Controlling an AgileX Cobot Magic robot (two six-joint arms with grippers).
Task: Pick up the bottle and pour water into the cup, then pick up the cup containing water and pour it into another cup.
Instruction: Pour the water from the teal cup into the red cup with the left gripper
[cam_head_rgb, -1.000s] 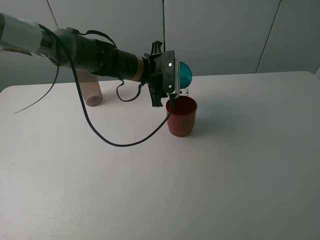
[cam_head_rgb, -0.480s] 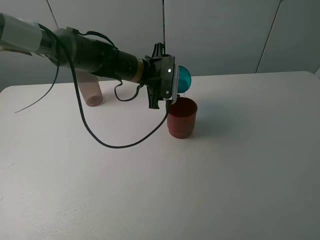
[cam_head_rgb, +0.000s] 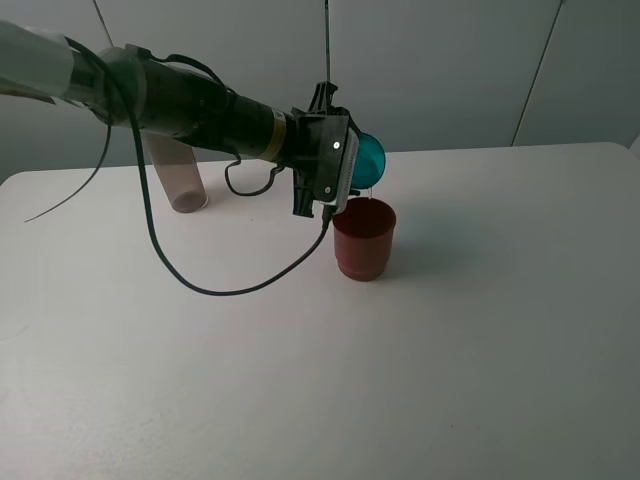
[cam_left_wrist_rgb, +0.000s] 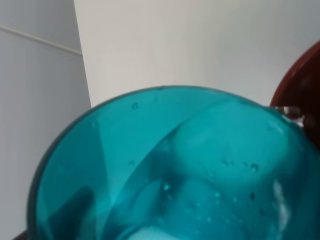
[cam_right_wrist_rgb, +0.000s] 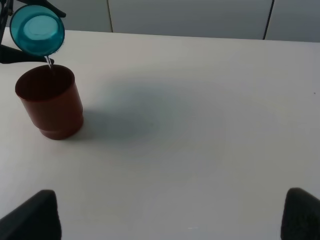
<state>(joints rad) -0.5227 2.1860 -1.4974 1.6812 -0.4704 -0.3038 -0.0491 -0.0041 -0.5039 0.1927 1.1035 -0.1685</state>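
The left gripper (cam_head_rgb: 350, 168), reaching in from the far left, grips the teal cup (cam_head_rgb: 370, 155) between closed fingers and holds it tipped on its side just above the far rim of the red cup (cam_head_rgb: 363, 240). A thin stream of water (cam_right_wrist_rgb: 49, 62) runs from the teal cup's lowered lip into the red cup, which stands upright near the middle of the white table (cam_head_rgb: 480, 330). Seen from the left wrist, droplets cling inside the teal cup's wall. The smoky bottle (cam_head_rgb: 180, 180) stands upright at the far left of the table, well apart from both cups and partly hidden behind the arm. The right gripper (cam_right_wrist_rgb: 165, 215) hangs over bare table well to the right of the cups, its dark fingers (cam_right_wrist_rgb: 32, 215) spread wide and holding nothing.
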